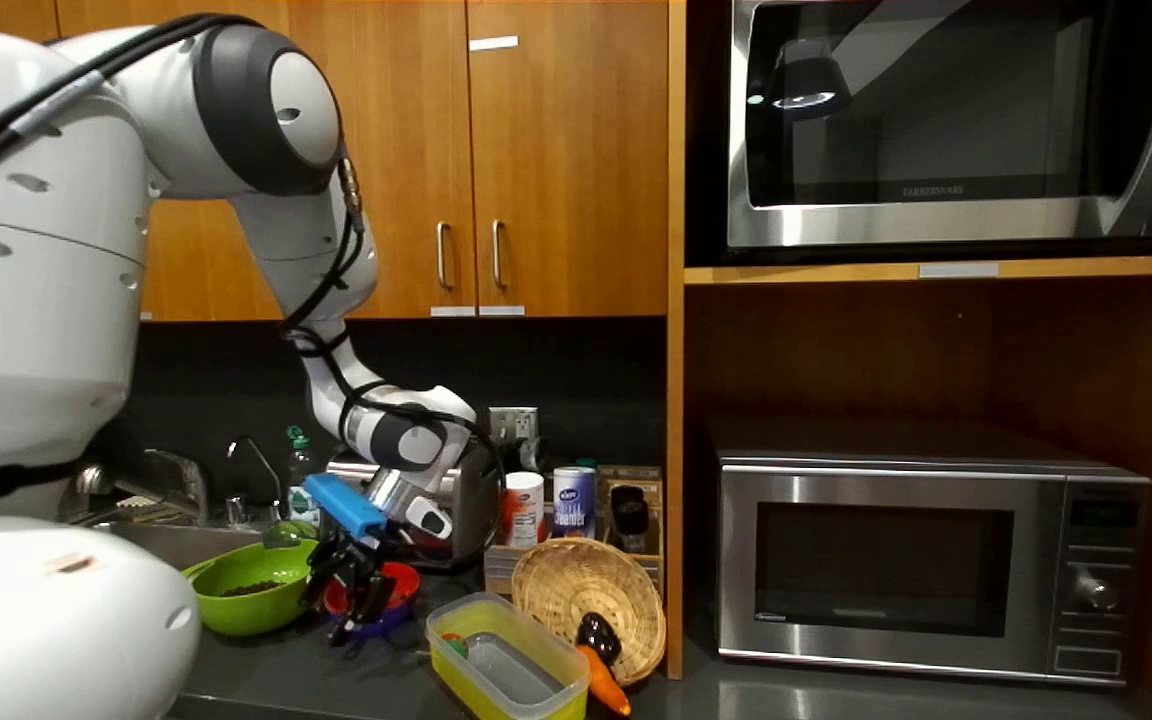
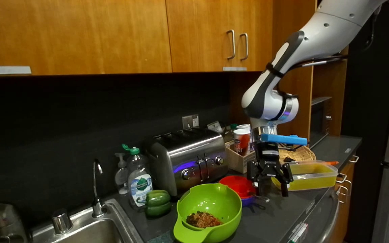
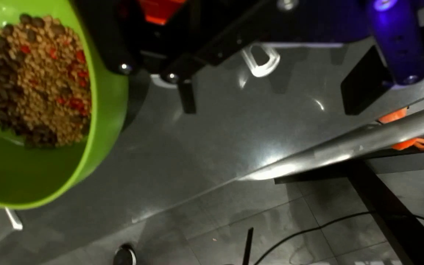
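Observation:
My gripper [image 2: 270, 189] hangs pointing down over the counter, its jaws spread wide with nothing between them. In the wrist view the fingers [image 3: 363, 82] stand far apart above dark countertop. Nearest is a red bowl [image 2: 236, 185] resting over a purple one [image 2: 247, 201]; a shiny loop handle [image 3: 265, 70] juts out beside them. A lime-green bowl [image 2: 233, 219] holds brown grains with red bits [image 3: 50, 77]. On the gripper's other side sits a yellow container [image 2: 311, 182] with clear upper walls; a small green and orange item [image 1: 456, 645] lies inside.
A wicker basket [image 1: 546, 580] leans behind the container, with an eggplant [image 1: 598, 635] and a carrot [image 1: 604, 685]. Along the wall stand a toaster [image 2: 184, 155], a soap bottle [image 2: 139, 187] and a green pepper [image 2: 158, 202]. A metal rail [image 3: 344, 147] runs along the counter's front edge.

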Tool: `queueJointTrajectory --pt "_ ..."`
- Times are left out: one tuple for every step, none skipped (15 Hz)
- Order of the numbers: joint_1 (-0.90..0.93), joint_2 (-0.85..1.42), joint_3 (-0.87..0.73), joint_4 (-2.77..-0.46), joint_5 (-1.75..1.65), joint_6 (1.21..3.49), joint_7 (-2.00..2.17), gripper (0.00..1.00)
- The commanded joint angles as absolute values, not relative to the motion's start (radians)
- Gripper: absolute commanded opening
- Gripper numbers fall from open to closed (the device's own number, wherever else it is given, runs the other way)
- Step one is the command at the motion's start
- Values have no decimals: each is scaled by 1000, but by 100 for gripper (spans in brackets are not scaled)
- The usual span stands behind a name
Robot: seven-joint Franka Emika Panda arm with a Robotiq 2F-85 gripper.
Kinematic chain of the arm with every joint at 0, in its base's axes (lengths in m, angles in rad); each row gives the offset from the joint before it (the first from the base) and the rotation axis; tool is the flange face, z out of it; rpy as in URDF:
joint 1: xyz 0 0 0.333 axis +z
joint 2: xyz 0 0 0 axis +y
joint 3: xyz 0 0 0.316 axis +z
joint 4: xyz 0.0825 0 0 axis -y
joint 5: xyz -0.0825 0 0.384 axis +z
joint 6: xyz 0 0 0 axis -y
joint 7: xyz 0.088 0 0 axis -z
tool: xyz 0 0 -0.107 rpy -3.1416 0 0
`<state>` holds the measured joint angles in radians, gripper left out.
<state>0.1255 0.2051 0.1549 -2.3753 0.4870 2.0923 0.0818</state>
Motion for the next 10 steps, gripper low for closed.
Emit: queueJointTrajectory --pt "140 175 167 -2384 413 2016 35 100" --pt "144 177 168 -2380 393 2004 32 100" --pt "147 179 169 -2375 379 1992 26 99" --pt "151 179 169 -2369 365 1982 29 99" --pt "156 181 168 -2362 347 1977 40 100" --pt "160 183 168 -2353 329 1972 51 100" --pt "163 184 168 -2342 311 1965 57 100" --pt "166 187 169 -2328 291 1954 55 100" --pt "168 190 170 -2311 273 1945 47 100" --pt "170 192 172 -2297 261 1937 36 100"
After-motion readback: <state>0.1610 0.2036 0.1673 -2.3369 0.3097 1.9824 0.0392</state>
